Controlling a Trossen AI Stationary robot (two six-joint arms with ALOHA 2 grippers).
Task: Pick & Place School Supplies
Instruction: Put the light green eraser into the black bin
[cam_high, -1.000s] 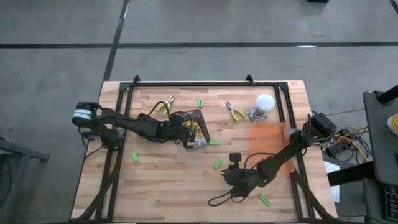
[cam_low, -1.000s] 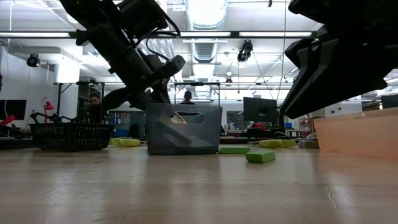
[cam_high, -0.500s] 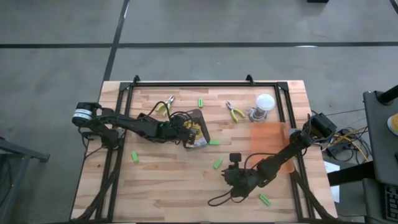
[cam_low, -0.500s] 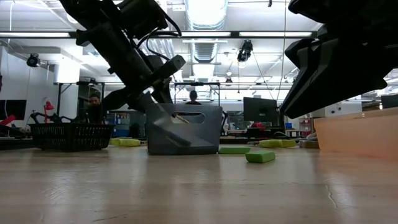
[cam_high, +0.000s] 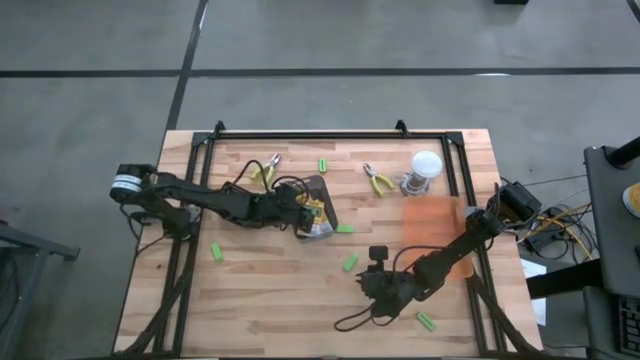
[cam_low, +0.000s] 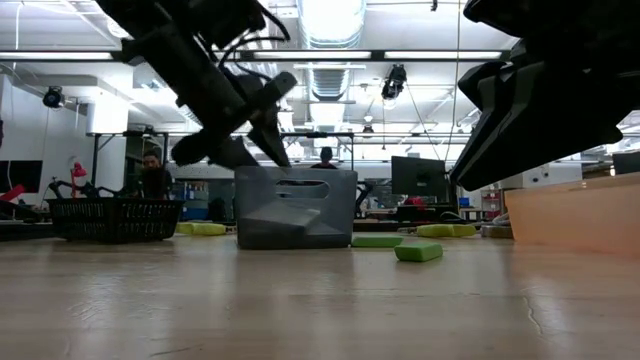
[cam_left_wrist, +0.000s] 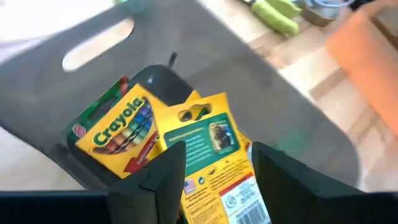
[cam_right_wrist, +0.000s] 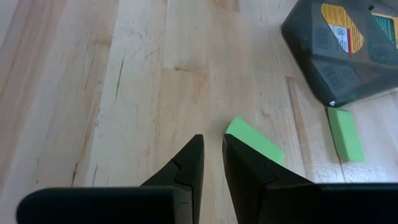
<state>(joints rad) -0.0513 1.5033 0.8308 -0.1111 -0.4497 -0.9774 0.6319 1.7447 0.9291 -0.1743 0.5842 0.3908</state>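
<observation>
Two crayon boxes are lying in the dark grey tray, overlapping each other, one face up and the other showing its back. The left gripper hangs right above them with its fingers spread apart and nothing between them, so that drop looks done to me.

Around the tray there's plenty left on the table: green sticks scattered about, one just beside the tray's corner, and two pliers, one up near the clear jar and one behind the tray.

The right gripper sits low over the front of the table, fingers nearly together and empty, with a green stick just past its tips.

What worries me: the boxes sit stacked and tilted near the tray's rim, so a careless pull-away could hook one and flip it out. Also, one of those pliers is close to the jar, easy to knock.
</observation>
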